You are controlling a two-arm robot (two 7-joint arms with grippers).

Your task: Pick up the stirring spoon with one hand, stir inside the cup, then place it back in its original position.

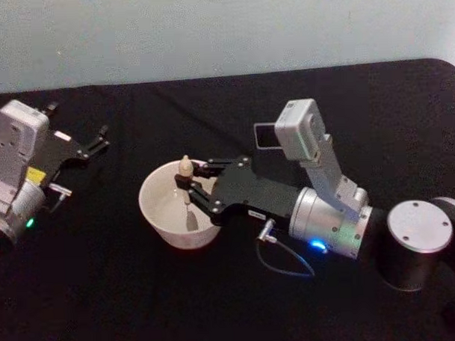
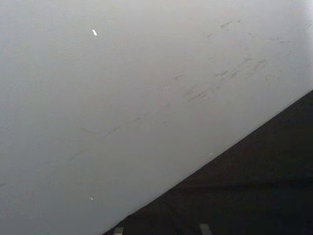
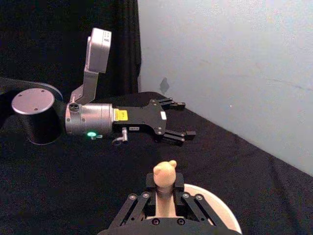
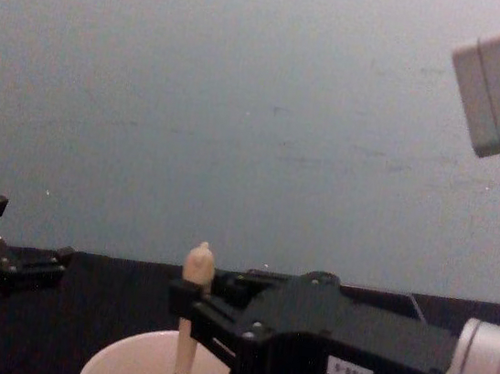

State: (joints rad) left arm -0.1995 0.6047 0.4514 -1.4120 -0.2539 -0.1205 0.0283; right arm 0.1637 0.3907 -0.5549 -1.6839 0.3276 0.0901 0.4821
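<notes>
Centre frame: right gripper (image 1: pixel 190 179) clamping stirring spoon (image 1: pixel 185 167) upright in cup (image 1: pixel 150 210); left gripper (image 1: pixel 102 140) idle at left edge, fingers spread. Risks tipping cup if stirred wide.

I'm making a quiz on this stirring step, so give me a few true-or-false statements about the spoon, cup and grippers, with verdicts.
1. The right gripper is shut on the spoon. True.
2. The spoon lies flat beside the cup. False: it stands upright, with its bowl down inside the cup.
3. The left gripper holds the cup. False: it is open and well apart from the cup, on the robot's left.
4. The spoon's handle tip sticks up above the right gripper. True.
</notes>
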